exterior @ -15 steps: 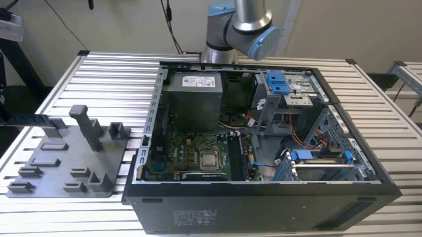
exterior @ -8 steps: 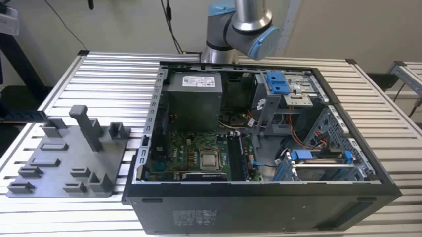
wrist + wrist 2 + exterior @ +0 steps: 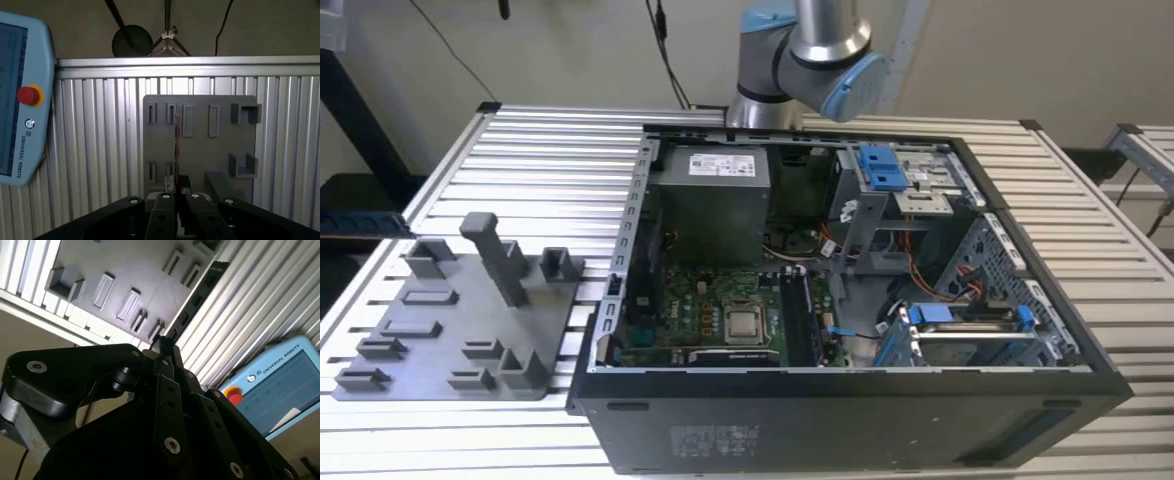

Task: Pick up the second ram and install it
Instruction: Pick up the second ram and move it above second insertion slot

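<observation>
Fingers (image 3: 162,210) pinched tight on the second ram (image 3: 176,145)

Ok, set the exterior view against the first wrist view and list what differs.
Exterior, not first wrist: the open case, its motherboard, the arm. First wrist, not exterior: the claw shut on the ram, held edge-on, and the pendant. Both: the grey fixture on the slatted table.

In the first wrist view the second ram (image 3: 176,145) is seen edge-on, faces hidden, its near end buried in the clamped tool (image 3: 179,194).
</observation>
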Controlling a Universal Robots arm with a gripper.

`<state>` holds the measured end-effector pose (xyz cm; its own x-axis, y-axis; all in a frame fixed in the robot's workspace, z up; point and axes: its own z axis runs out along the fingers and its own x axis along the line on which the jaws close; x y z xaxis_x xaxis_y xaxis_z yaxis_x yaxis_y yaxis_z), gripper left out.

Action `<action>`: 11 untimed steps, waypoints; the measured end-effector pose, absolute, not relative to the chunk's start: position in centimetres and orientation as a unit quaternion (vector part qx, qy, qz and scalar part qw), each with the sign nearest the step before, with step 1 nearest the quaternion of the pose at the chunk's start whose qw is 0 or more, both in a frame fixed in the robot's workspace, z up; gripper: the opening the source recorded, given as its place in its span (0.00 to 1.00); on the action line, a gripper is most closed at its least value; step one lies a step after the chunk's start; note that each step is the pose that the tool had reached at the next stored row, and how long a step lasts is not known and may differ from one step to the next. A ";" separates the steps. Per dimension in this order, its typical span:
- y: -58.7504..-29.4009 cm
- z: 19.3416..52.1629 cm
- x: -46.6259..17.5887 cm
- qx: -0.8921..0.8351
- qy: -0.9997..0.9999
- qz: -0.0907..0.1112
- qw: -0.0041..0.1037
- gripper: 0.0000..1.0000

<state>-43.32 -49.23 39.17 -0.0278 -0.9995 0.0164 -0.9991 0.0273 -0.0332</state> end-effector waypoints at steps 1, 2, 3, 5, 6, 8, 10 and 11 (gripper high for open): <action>-49.2 39.3 -43.3 -0.697 0.717 -0.018 0.006 0.14; -49.2 39.5 -43.3 -0.697 0.717 -0.018 0.006 0.14; -49.2 39.7 -43.3 -0.697 0.717 -0.018 0.006 0.14; -49.2 40.1 -43.3 -0.697 0.717 -0.018 0.006 0.14; -49.2 40.3 -43.3 -0.697 0.717 -0.018 0.006 0.14; -49.2 40.7 -43.3 -0.697 0.717 -0.018 0.006 0.14; -49.2 41.0 -43.3 -0.697 0.717 -0.018 0.006 0.14; -49.2 41.2 -43.3 -0.697 0.717 -0.018 0.006 0.14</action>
<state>-43.33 -49.23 41.20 -0.0278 -0.9995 0.0164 -0.9991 0.0273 -0.0333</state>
